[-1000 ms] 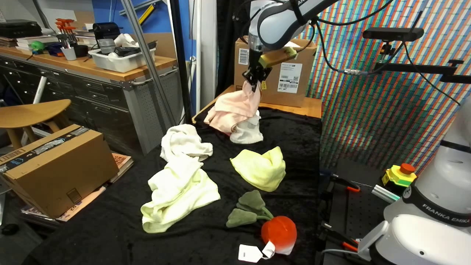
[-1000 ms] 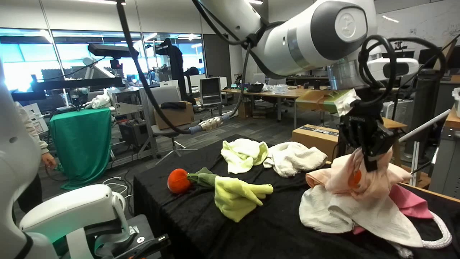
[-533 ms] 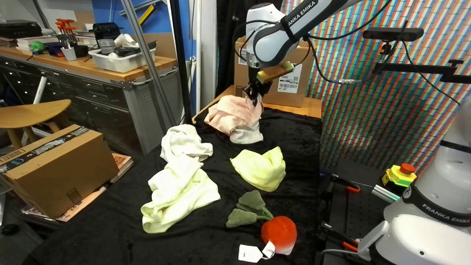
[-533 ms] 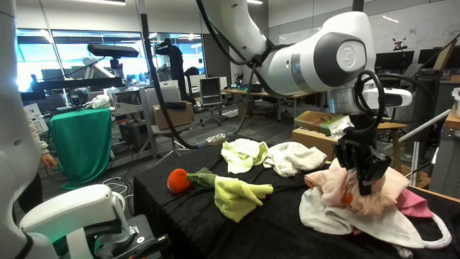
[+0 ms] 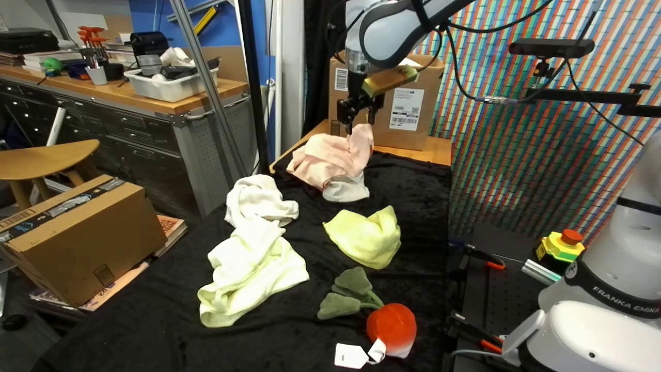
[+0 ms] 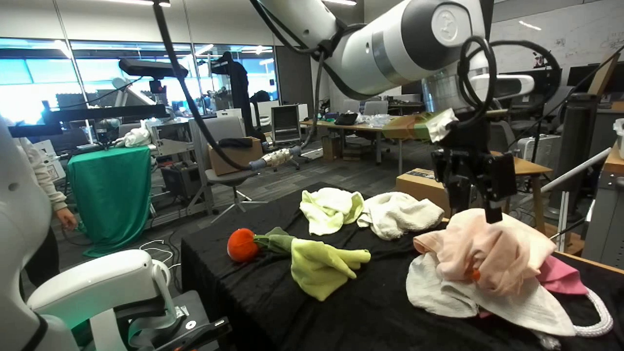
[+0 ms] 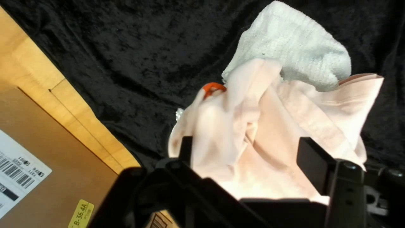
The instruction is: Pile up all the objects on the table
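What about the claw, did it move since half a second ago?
Yes, the claw moved upward against the big cardboard box behind it in an exterior view.

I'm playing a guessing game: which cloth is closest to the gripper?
The pale pink cloth, draped over a white cloth. It sticks up right by the open gripper; the white one sits lower, and the bright yellow cloth lies farther off.

Site: robotics lab, part workshop. My own arm (image 5: 617,274) is lettered FRANKA EMIKA; near its base, an emergency-stop button (image 5: 560,247). A camera (image 5: 551,48) stands on a bracket. Metal-drawered workbench (image 5: 121,124) carries orange-handled tools (image 5: 92,37), plastic bin (image 5: 166,92). In an exterior view I note whiteboard (image 6: 575,41), office chair (image 6: 222,128), carpeted floor (image 6: 321,170).
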